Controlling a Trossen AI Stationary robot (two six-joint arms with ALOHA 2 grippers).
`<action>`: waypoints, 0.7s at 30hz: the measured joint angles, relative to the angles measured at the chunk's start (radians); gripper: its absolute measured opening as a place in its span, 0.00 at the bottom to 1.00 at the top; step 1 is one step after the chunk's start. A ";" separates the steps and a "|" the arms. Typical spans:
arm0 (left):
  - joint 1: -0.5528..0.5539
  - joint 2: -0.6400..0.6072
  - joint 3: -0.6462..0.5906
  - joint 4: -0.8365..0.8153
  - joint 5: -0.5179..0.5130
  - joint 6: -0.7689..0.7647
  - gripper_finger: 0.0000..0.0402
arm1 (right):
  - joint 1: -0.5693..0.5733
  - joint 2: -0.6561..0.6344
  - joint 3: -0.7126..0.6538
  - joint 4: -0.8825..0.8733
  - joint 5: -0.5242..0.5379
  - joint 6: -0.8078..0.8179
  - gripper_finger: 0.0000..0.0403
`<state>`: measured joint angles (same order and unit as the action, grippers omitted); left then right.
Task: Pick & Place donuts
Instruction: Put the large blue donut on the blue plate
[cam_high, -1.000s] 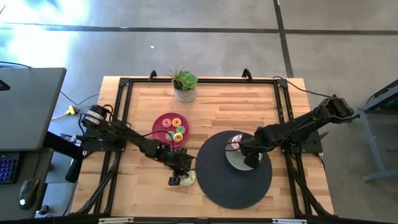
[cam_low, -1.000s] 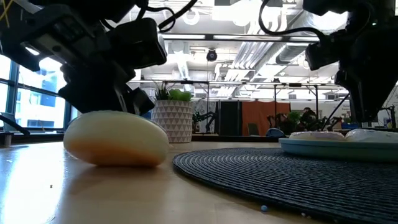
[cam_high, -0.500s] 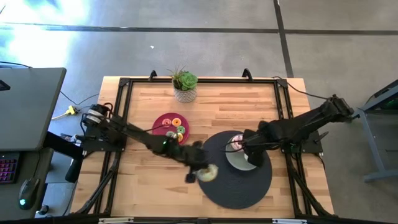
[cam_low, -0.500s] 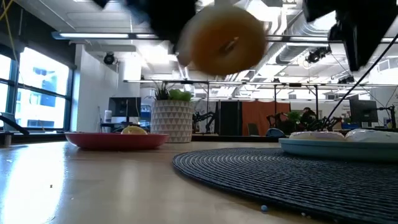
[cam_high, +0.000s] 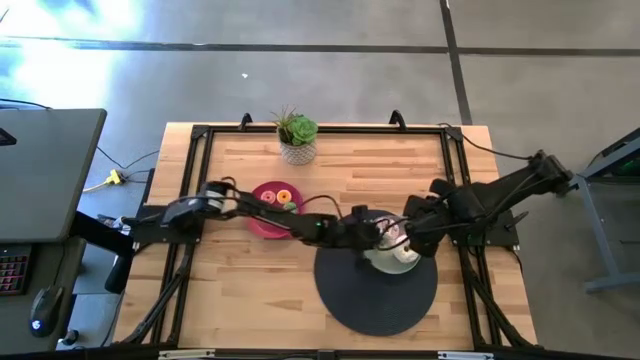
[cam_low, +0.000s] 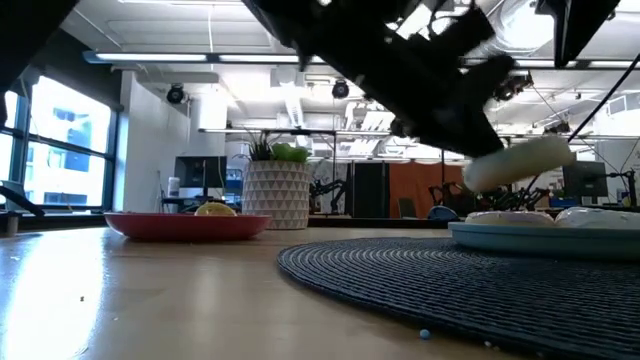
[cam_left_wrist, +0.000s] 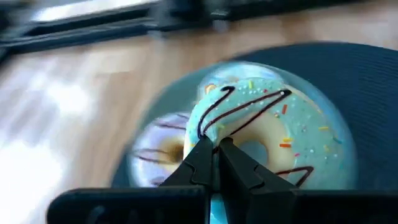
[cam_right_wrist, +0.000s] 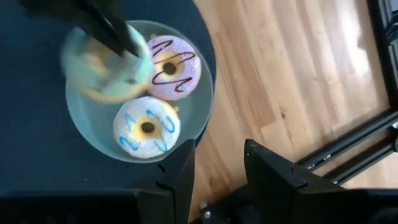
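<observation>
My left gripper (cam_left_wrist: 214, 155) reaches across the table and is shut on the pale green donut (cam_left_wrist: 267, 124), which hangs over the grey-green plate (cam_high: 383, 262) on the dark round mat (cam_high: 375, 295). In the low view the donut (cam_low: 515, 165) is above the plate (cam_low: 540, 235). A pink donut (cam_right_wrist: 174, 65) and a white donut (cam_right_wrist: 147, 127) lie flat on the plate. My right gripper (cam_right_wrist: 217, 168) is open and empty at the plate's right side. Tiny donuts (cam_high: 283, 198) lie on the magenta plate (cam_high: 262, 212). My left gripper pinches the pale green donut's ring (cam_left_wrist: 205, 132) between its two fingers, on the side nearest the arm. The fingers come slanting down from the table's left. The donut is lifted clear of the plate and slightly tilted.
A potted plant (cam_high: 297, 137) stands at the table's far edge. The magenta plate lies left of the mat. Bare wood lies at the near left and the far right of the table.
My left gripper has lifted the pale green donut from the wood beside the mat's left edge and carried it up and toward the table's right, over the mat, to above the grey-green plate. My right gripper has risen higher above the table.
</observation>
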<state>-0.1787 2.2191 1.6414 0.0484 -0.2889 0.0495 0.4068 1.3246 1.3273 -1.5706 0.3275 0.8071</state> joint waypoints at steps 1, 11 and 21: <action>0.000 0.025 0.026 0.004 -0.040 -0.009 0.02 | 0.000 -0.008 0.000 -0.002 0.006 0.001 0.32; -0.005 0.124 0.107 -0.024 0.020 -0.039 0.02 | 0.000 -0.075 0.000 0.003 0.018 0.004 0.32; -0.004 0.124 0.107 -0.044 0.065 -0.028 0.10 | 0.000 -0.077 0.000 0.010 0.026 -0.001 0.32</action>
<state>-0.1825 2.3436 1.7485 0.0042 -0.2235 0.0216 0.4068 1.2472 1.3270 -1.5604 0.3538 0.8061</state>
